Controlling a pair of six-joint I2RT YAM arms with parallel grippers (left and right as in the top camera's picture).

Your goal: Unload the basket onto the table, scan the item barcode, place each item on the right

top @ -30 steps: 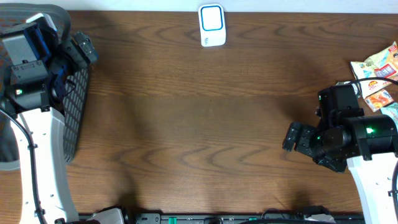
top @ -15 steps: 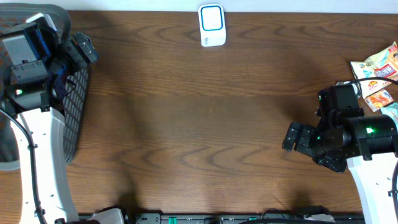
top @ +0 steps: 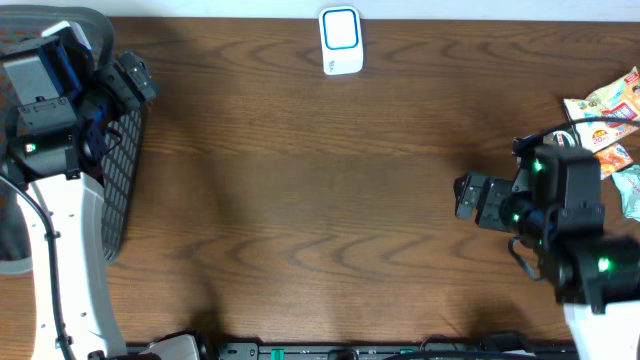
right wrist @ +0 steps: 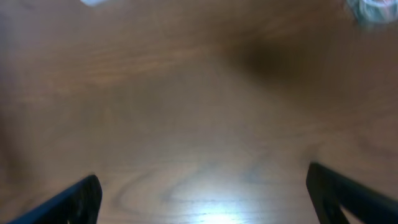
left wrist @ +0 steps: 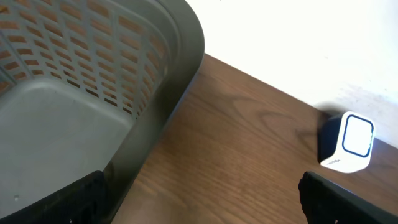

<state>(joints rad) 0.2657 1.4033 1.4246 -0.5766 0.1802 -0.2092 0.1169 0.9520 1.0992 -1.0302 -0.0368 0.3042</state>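
Jaws spread wide on both sides, nothing held.
I see my left gripper (top: pixel 133 78) beside a slotted grey plastic basket (top: pixel 125 175), right gripper (top: pixel 470 198) near crinkly snack packets (top: pixel 605 108), rounded white scanner box (top: pixel 341 42) far.

Left arm (top: pixel 62 240): white link shell, black joint housings, grey-and-blue wrist block, one green light, black cable | Right arm (top: pixel 575 215): black housings, three green lights, white lower link, black cable | Left claw (left wrist: pixel 202 202), right claw (right wrist: pixel 202 199): black fingers
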